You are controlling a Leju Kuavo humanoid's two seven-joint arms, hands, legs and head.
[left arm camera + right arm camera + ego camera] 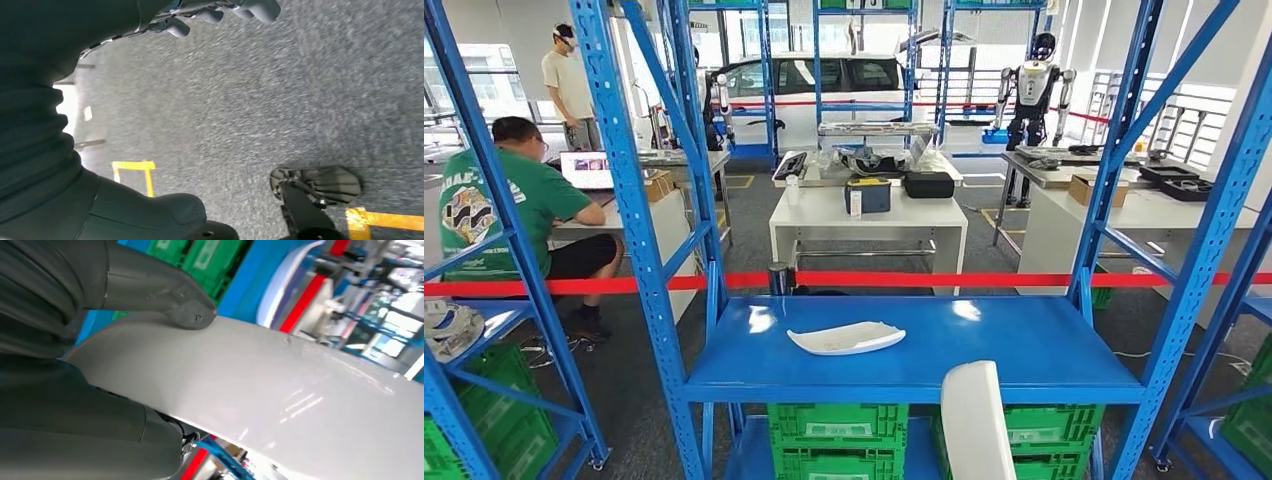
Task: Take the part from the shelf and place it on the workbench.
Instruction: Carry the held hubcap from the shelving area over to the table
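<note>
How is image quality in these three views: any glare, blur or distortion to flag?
Head view: sharp, wide-angle bending of the blue shelf uprights, bright glare patches on its deck, windows washed out. Left wrist view: floor carpet streaked by motion blur, left hand dark and underexposed. Right wrist view: white part held by the right hand shows glossy highlights; the background behind is soft and blown out.

Head camera looks forward and down over the glossy blue metal shelf (1024,350); left wrist camera faces grey speckled carpet (250,110); right wrist camera, very close, shares the curved white plastic panel (260,390) (977,420).
</note>
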